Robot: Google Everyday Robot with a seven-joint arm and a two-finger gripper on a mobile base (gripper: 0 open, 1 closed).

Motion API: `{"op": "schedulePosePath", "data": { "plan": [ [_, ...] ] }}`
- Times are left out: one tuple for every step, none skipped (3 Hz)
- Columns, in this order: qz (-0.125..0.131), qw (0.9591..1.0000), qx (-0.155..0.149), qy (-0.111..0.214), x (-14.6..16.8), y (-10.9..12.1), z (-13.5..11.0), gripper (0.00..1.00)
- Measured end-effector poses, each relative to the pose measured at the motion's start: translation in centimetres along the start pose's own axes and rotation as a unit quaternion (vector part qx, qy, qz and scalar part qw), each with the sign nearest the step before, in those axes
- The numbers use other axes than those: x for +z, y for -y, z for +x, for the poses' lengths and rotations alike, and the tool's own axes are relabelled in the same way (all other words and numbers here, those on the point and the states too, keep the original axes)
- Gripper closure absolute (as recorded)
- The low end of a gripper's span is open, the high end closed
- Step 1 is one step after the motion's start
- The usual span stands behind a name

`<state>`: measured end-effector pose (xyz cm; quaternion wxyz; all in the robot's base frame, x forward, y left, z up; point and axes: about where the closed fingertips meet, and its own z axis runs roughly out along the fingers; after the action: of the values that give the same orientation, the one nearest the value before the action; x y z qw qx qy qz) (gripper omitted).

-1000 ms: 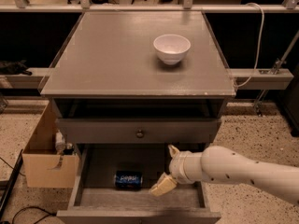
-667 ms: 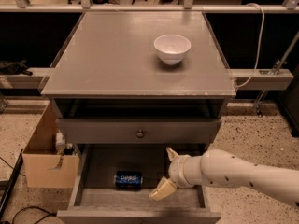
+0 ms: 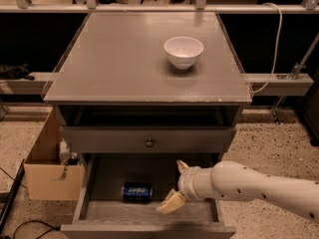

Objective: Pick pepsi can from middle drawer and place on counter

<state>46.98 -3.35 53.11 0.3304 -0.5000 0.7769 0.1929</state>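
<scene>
Gripper inside the open middle drawer, pepsi can just to its left.

My gripper (image 3: 171, 186) hangs spread wide and holds nothing, low over the right half of the middle drawer (image 3: 114, 212). The pepsi can (image 3: 137, 191) lies on its side on the drawer floor, apart from both side walls and back from the front rim, with bare floor on its left. My 2 fingers (image 3: 169, 203) open toward it, and neither touches it. My arm reaches in from the right, across the drawer's right wall. A drawer front (image 3: 109, 139) with a round knob sits above the drawer's rear. The counter (image 3: 114, 59) shows broad grey surface left of and in front of 1 white bowl (image 3: 184, 51).
</scene>
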Motion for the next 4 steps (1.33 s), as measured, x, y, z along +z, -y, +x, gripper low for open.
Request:
{"op": "schedulePosePath", "data": {
  "plan": [
    [-0.012,0.9991,0.036,-0.016,5.0,-0.8,2.6,0.00],
    [-0.010,0.9981,0.058,-0.018,12.2,-0.2,3.8,0.00],
    [-0.010,0.9981,0.058,-0.018,12.2,-0.2,3.8,0.00],
    [-0.008,0.9985,0.046,-0.027,13.4,0.3,3.1,0.00]
  ]
}}
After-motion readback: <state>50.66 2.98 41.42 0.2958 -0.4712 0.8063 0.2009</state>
